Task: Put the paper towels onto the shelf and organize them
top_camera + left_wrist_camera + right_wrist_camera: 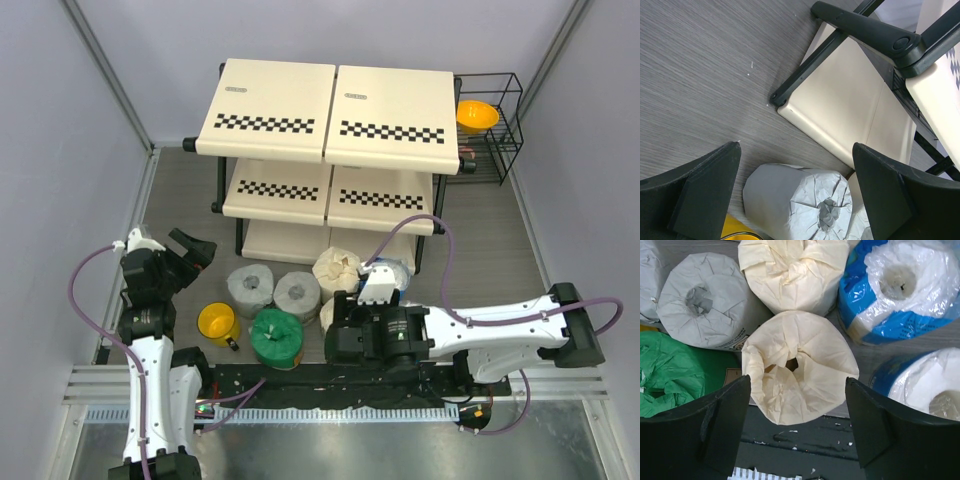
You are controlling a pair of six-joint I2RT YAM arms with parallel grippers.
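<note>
The three-tier cream shelf (330, 115) stands at the back and no roll shows on it. The paper towels stand on the table before it: two grey rolls (249, 288) (297, 295), a green roll (276, 337), two cream rolls (337, 270) and two blue-and-white rolls (395, 272). My right gripper (345, 325) is open. In its wrist view its jaws (797, 380) straddle the second cream roll (799, 365) from above without closing. Two blue-and-white rolls (900, 287) (930, 385) lie to its right. My left gripper (195, 255) is open and empty, above bare table left of the grey rolls.
A yellow mug (217, 322) stands left of the green roll. A black wire rack (505, 140) with an orange bowl (478, 115) stands right of the shelf. Grey walls close in both sides. A black rail (330, 378) runs along the near edge.
</note>
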